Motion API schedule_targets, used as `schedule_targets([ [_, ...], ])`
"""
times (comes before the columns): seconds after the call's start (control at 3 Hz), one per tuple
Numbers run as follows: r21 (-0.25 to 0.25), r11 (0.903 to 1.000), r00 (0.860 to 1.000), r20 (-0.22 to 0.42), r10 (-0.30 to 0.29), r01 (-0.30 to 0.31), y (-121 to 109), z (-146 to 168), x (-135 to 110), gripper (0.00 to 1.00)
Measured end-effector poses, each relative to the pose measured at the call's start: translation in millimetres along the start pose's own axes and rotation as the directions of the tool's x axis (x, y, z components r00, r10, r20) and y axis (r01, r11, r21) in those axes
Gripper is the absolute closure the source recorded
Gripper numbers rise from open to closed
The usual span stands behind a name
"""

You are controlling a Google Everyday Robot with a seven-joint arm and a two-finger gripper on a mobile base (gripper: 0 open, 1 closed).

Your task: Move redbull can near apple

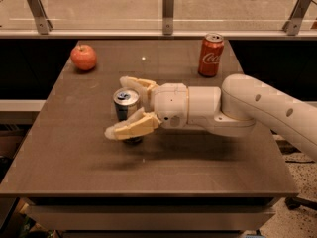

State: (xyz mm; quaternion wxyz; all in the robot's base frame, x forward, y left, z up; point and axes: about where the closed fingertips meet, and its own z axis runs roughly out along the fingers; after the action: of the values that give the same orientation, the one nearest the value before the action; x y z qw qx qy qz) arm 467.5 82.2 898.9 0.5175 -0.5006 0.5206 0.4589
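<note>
The redbull can [126, 104], slim and silver-blue with a silver top, stands upright near the middle of the brown table [64, 148]. My gripper [119, 106] reaches in from the right with its fingers open on either side of the can, one behind it and one in front. The near finger [130, 127] hides the can's lower part. The apple [83, 57], round and red-orange, sits at the table's far left corner, well apart from the can.
A red Coca-Cola can [210, 55] stands upright at the far right of the table. A glass rail with metal posts [168, 11] runs behind the table's far edge. My white arm [262, 110] crosses the table's right side.
</note>
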Motion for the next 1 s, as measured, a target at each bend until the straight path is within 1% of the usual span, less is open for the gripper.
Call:
schedule_targets([
  [1.0, -0.013, 0.9999, 1.000, -0.001, -0.007, 0.007, 4.0, 6.1, -3.5, 0.88],
])
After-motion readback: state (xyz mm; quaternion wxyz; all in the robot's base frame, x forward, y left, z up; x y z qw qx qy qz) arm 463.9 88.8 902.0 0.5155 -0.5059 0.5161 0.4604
